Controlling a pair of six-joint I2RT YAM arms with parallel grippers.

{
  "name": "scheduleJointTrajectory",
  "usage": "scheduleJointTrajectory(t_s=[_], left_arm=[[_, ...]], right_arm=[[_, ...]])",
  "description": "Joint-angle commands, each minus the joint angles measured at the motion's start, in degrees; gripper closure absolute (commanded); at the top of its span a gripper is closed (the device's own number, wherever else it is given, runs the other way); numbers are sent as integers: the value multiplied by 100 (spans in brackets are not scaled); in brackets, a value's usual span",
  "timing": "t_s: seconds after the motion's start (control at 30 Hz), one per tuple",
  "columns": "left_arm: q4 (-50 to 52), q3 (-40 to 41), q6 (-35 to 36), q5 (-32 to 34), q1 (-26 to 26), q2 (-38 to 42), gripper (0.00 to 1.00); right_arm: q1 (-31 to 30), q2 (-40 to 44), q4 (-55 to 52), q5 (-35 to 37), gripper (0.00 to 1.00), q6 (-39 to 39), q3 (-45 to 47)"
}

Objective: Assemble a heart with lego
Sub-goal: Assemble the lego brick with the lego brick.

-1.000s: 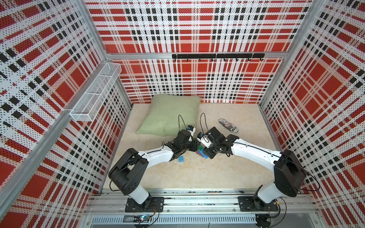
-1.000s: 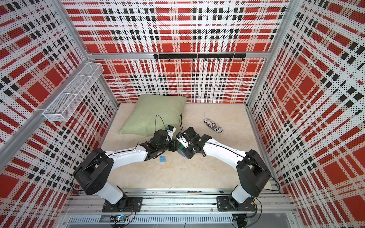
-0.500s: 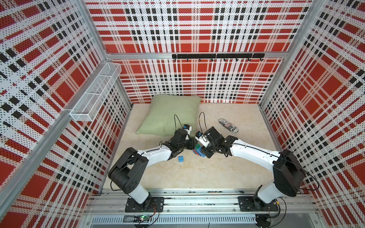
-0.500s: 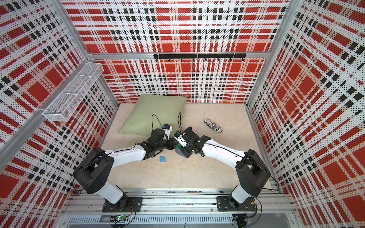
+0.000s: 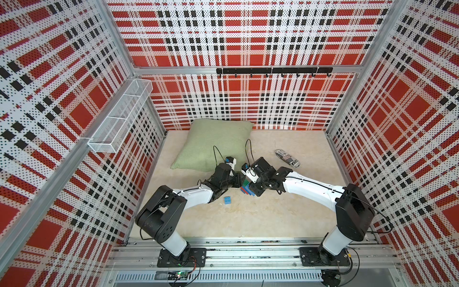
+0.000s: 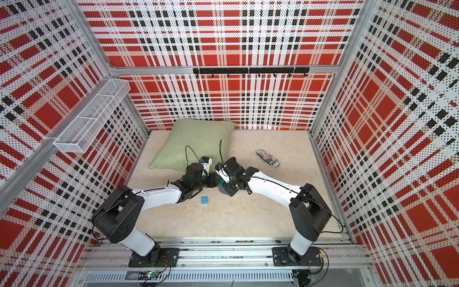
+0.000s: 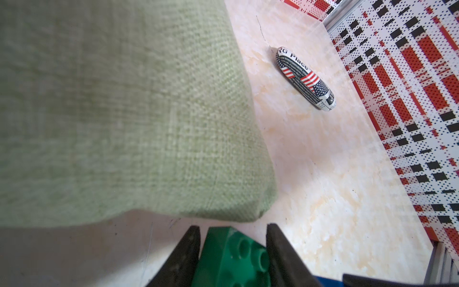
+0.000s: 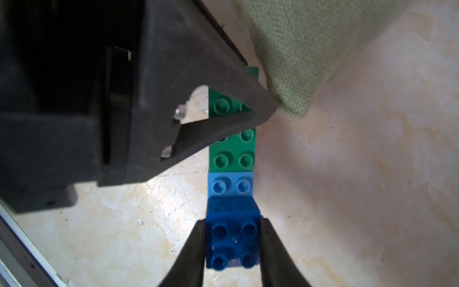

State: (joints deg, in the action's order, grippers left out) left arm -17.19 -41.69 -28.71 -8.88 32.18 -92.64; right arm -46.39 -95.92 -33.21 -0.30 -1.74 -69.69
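Resting between the right gripper's (image 8: 233, 223) fingers (image 8: 192, 261), the heart (image 8: 231, 185) looks pinched.

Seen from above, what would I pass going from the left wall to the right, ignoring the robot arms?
Wire basket → loose blue brick → joined bricks → printed roll. The pillow is left out because it spans the bricks.

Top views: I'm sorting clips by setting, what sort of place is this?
Probably a robot test cell: plaid perforated panels wall in a tabletop, with a left arm and a right arm bolted to a rail at its front.
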Motion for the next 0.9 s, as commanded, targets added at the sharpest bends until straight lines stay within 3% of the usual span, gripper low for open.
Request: scheduleJointTrajectory(t_s=[0.0, 0.43, 0.87], left_arm=[[358, 301, -4, 19, -73, -111, 53], [85, 617, -148, -145, -266, -152, 54], [-22, 678, -213, -224, -352, -300, 54]], right_arm=[[-81, -334, -300, -68, 67, -68, -66], [-81, -998, -618, -390, 66, -190, -453], [-78, -1331, -725, -193, 68, -361, -679]])
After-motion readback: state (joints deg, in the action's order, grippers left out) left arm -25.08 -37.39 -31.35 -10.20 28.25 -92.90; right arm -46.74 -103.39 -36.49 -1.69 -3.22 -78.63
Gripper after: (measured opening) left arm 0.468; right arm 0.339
